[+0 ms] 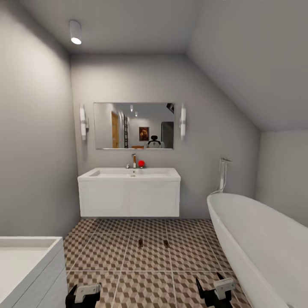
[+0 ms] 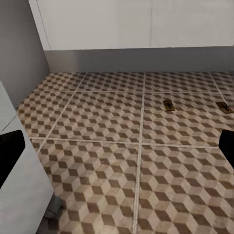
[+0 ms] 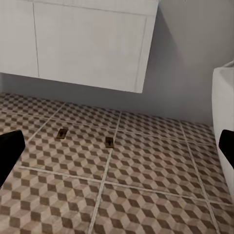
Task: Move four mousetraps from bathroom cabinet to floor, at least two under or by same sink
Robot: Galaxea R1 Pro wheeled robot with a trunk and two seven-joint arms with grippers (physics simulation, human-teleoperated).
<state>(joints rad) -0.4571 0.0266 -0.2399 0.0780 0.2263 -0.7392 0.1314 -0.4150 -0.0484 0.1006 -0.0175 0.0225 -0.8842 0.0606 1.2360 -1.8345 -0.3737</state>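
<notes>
Tan mousetraps (image 1: pixel 140 243) (image 1: pixel 166 243) lie unlabelled on the bathroom floor (image 1: pixel 107 252) before the sink (image 1: pixel 128 173).

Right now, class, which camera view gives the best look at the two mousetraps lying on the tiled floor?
The right wrist view: both mousetraps lie whole and largest on the tiles before the white vanity. The left wrist view shows them too, one near the picture's edge. The head view shows them as tiny dark marks.

Glossy white bathtub (image 1: pixel 261 244), matt patterned tile bathroom floor (image 1: pixel 149 261), chrome tap (image 1: pixel 133 161)
</notes>
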